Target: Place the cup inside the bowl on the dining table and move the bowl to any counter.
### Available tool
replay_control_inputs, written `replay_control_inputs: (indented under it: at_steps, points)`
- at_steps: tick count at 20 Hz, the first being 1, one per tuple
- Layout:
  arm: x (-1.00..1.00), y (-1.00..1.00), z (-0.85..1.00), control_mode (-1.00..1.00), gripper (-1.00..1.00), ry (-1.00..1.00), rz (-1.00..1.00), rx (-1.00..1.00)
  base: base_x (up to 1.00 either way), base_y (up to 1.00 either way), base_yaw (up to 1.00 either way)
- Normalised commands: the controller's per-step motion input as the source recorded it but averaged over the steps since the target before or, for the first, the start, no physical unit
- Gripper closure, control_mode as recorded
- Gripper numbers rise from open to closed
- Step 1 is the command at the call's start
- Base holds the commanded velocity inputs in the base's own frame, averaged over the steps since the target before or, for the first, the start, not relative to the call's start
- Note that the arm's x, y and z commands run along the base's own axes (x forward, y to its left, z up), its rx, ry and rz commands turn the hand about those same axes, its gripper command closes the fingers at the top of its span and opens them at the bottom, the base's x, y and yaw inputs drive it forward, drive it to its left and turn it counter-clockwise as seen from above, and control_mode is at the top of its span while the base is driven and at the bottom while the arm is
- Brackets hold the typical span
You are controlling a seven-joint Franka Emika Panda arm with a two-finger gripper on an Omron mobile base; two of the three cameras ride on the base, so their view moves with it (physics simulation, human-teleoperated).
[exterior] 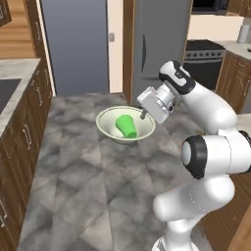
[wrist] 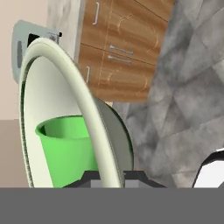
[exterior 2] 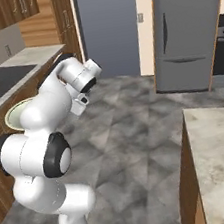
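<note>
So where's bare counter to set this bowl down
The counter lies bare between the black sink and its far end by the tall cabinet. The second counter, at right, is bare too. The gripper pinches the bowl rim, cup inside.

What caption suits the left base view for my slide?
Gripper shut on the bowl rim, carrying it above the floor with the cup inside.

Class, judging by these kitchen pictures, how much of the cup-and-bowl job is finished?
Done: the green cup lies inside the bowl. In hand: the gripper is shut on the bowl's rim, carrying it above the floor. Left: setting the bowl on a counter, which it has not reached.
</note>
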Motion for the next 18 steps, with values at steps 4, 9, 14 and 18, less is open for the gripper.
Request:
replay_control_inputs:
  at_steps: [4, 9, 14, 18]
  points:
    - [0.0, 0.0, 0.0, 1.0, 1.0, 0.0, 0.0, 0.0, 1.0, 0.74, -0.06]
    - [0.0, 0.0, 0.0, 1.0, 1.0, 0.0, 0.0, 0.0, 1.0, 0.33, -0.01]
    - [0.0, 0.0, 0.0, 1.0, 1.0, 0.0, 0.0, 0.0, 1.0, 0.19, 0.0]
    - [0.0, 0.0, 0.0, 1.0, 1.0, 0.0, 0.0, 0.0, 1.0, 0.23, 0.0]
